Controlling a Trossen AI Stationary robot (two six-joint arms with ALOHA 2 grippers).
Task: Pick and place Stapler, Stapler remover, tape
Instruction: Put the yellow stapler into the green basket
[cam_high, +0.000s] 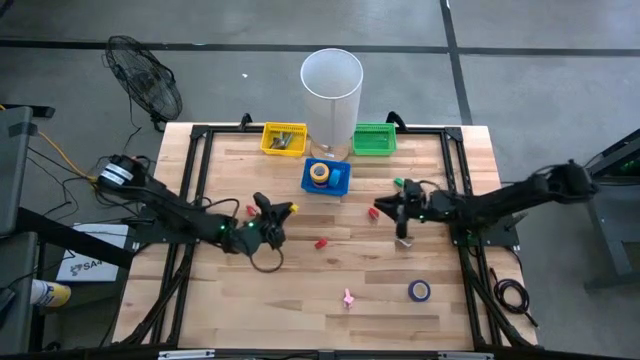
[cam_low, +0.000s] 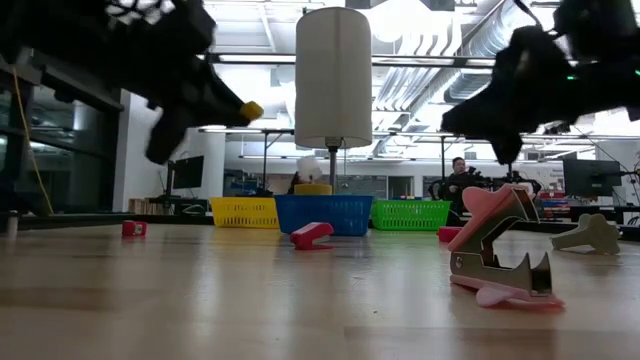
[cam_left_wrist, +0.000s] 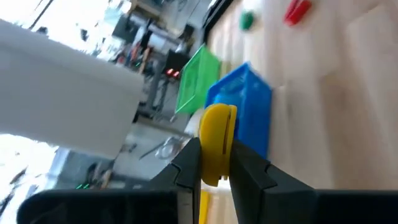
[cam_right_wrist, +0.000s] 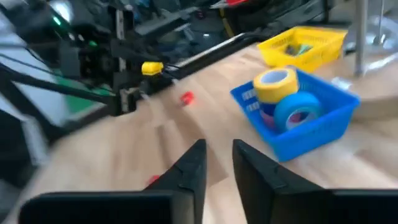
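Yellow basket (cam_high: 284, 138), blue basket (cam_high: 327, 178), green basket (cam_high: 374, 139), pink staple remover (cam_low: 497, 250), purple tape (cam_high: 419, 290).

My left claw (cam_left_wrist: 214, 163) is pinched on a yellow stapler, held edge-on above the table, near the blue basket (cam_high: 338, 181); that basket already holds a yellow roll (cam_right_wrist: 274, 83) and a blue roll (cam_right_wrist: 297, 112); a purple tape roll (cam_high: 419, 291) lies flat near the front right; a pink staple remover (cam_low: 497, 248) rests at the front, jaws agape; a red stapler (cam_high: 322, 243) lies mid-table.
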